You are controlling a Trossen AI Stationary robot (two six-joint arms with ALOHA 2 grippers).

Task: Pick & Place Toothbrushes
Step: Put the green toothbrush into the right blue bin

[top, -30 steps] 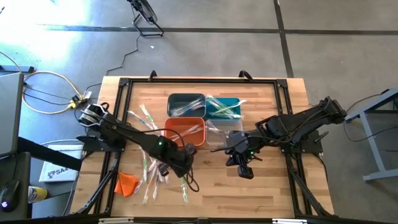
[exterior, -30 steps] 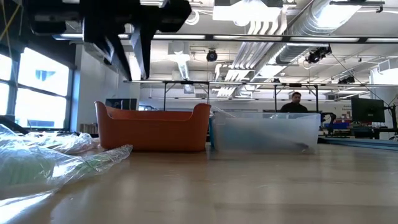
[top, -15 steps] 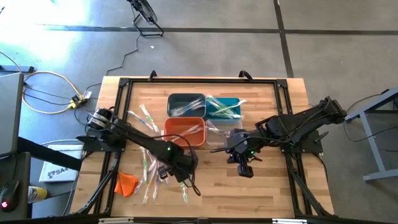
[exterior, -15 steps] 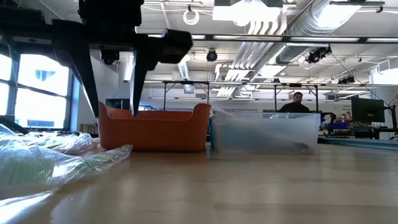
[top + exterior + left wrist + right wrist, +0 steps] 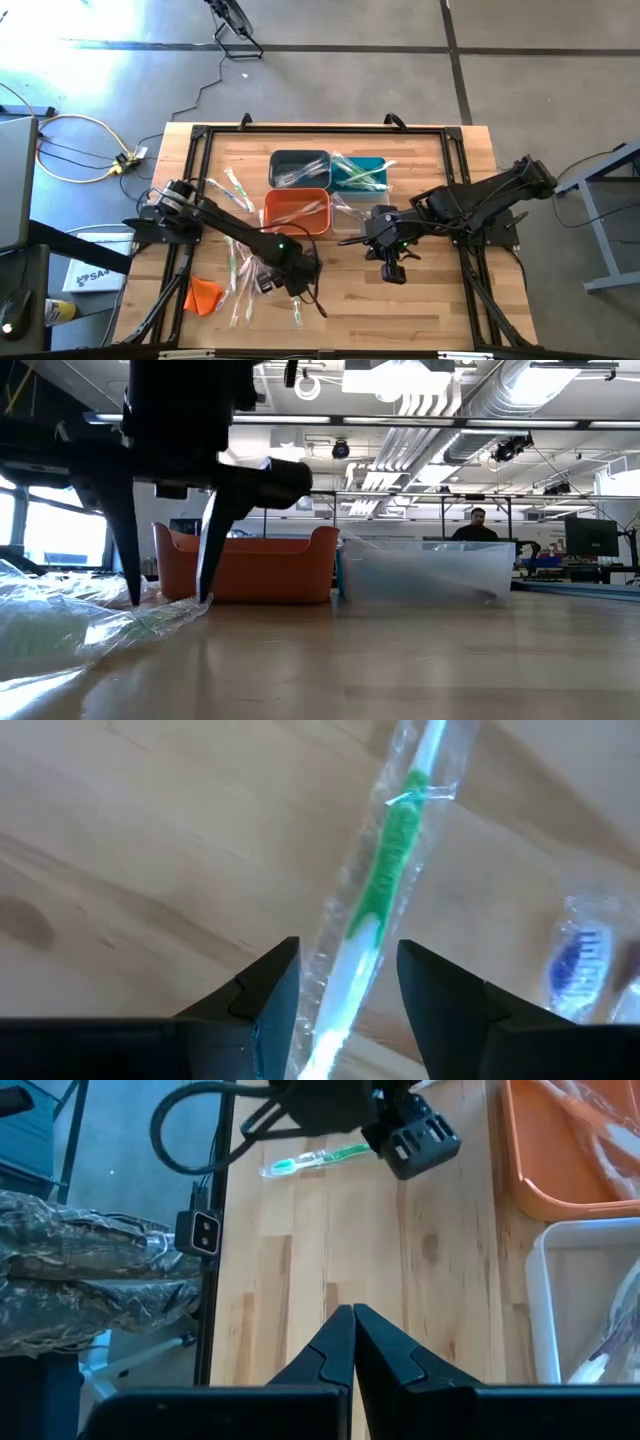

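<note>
1. Nearest the front edge of the wooden counter (image 5: 440,290), the left tool (image 5: 297,287) stood low with its two fingers (image 5: 272,995) spread narrowly on either side of a green-and-white toothbrush (image 5: 385,895) in a clear wrapper, the fingertips at the counter surface and not closed on it.
2. Beside it, more wrapped toothbrushes (image 5: 240,275) lay scattered on the left half of the counter, one with a blue head (image 5: 575,955) just past the left tool, and a small orange lump (image 5: 203,294) sat near the front left corner.
3. Further right, the right tool (image 5: 392,273) hung over bare wood in front of the clear bin (image 5: 352,222), its fingers (image 5: 335,1345) pressed together and holding nothing.
4. Behind both tools stood the orange bin (image 5: 296,211) with the clear bin touching its right side, each holding a few wrapped toothbrushes.
5. At the back, the dark grey bin (image 5: 299,167) and the teal bin (image 5: 362,173) sat side by side, with wrapped toothbrushes lying in them.
6. Far off in the room beyond the counter, a person (image 5: 477,525) showed behind a desk.
</note>
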